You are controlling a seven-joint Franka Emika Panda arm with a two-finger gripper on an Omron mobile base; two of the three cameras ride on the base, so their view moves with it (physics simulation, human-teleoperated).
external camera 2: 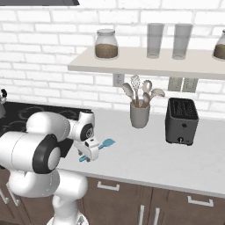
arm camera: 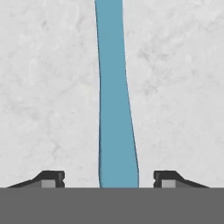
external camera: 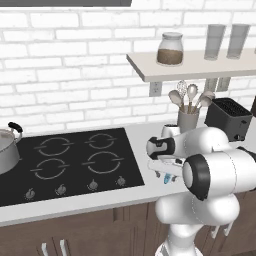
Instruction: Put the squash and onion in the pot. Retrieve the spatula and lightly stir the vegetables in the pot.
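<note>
Pincer (arm camera: 109,179) low over counter (arm camera: 48,87), jaws straddling spatula (arm camera: 114,109) stem, untouching.

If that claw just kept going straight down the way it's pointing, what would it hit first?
Most likely the spatula: its teal stem lies on the counter between the fingertips of the gripper, whose jaws stand apart on either side. How near it is, I cannot tell.

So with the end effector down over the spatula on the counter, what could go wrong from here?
1. The spatula lies flat on the counter. The slim stem sits between the fingertips with gaps on both sides, so the closing end effector might push it sideways or clamp it skewed.
2. The grip appears to fall near the stem's end, with the blade far out, so it may droop or swing when lifted.
3. The pot stands far across the stove; a loose grip could drop the spatula on the way.
</note>
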